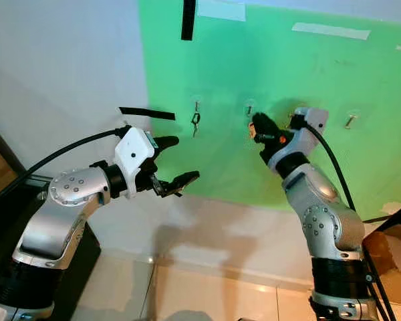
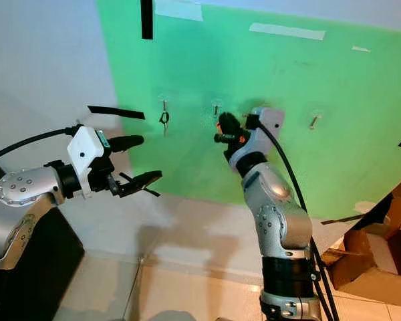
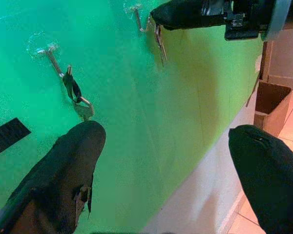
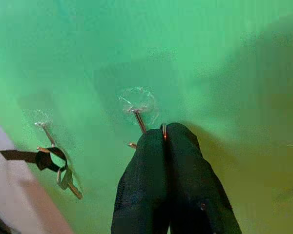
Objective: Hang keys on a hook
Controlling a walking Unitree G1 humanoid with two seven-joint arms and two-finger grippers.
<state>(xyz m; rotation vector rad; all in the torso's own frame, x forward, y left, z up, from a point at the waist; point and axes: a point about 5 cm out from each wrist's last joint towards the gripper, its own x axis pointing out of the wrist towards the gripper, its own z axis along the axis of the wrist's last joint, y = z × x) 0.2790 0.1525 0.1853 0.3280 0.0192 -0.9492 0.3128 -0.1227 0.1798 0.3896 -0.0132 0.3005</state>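
A green board [image 1: 287, 67] on the wall carries a row of small clear-based hooks. From the left hook [image 1: 196, 105] hangs a set of keys on a black ring [image 1: 196, 122], also in the left wrist view [image 3: 74, 92]. My right gripper [image 1: 254, 123] is shut on a second set of keys [image 3: 159, 41], held right at the neighbouring hook [image 4: 138, 118]; I cannot tell whether the ring is over it. A sliver of metal shows between the pressed fingertips [image 4: 151, 141]. My left gripper [image 1: 185, 158] hangs open and empty, lower left of the hooks and off the board.
Another hook [image 1: 349, 121] sits further right on the board. Black tape strips [image 1: 147, 114] [image 1: 188, 20] mark the board's left edge. A cardboard box [image 1: 394, 247] stands at the right, a dark cabinet [image 1: 0, 221] at the left, tiled floor [image 1: 207, 294] below.
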